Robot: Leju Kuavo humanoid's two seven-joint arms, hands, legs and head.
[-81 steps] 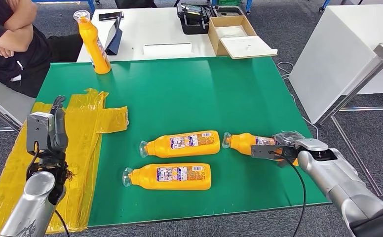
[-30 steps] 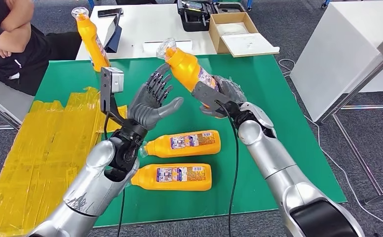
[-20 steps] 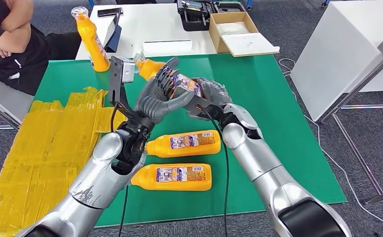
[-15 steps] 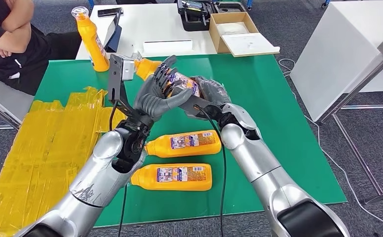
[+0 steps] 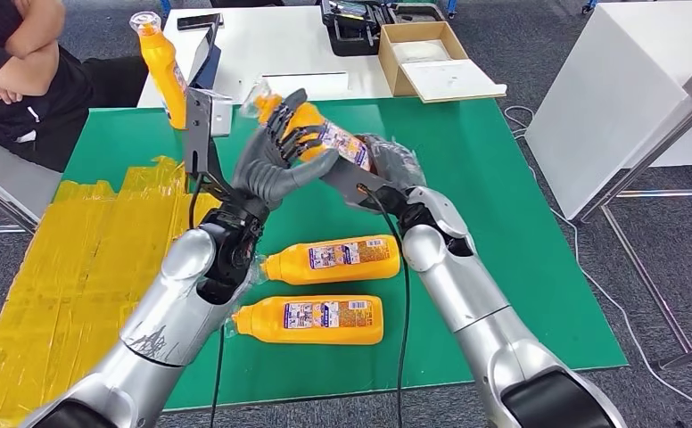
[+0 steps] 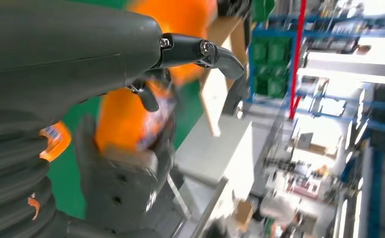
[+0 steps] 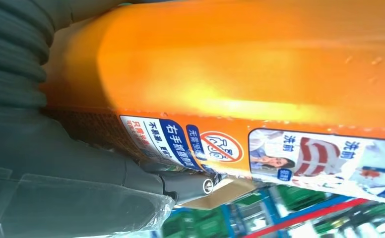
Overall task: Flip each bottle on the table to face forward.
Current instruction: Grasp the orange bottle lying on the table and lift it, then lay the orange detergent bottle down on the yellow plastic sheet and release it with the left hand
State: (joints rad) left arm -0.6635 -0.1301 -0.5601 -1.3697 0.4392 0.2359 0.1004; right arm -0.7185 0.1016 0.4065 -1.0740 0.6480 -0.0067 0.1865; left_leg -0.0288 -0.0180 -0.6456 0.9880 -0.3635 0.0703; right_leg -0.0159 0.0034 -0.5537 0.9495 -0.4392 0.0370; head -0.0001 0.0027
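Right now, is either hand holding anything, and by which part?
Yes. Only the right hand holds one orange bottle above the table: it grips its base end, the left hand is open beside its upper body, below the clear cap.

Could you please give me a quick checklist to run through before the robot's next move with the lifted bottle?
1. Right hand holds the raised bottle: ok.
2. Left hand open beside the raised bottle: ok.
3. Raised bottle clear of the green table: ok.
4. Two lying bottles apart from both arms: ok.
5. Upright bottle stands undisturbed: ok.
6. Left grip firm enough to release the right: cannot tell.
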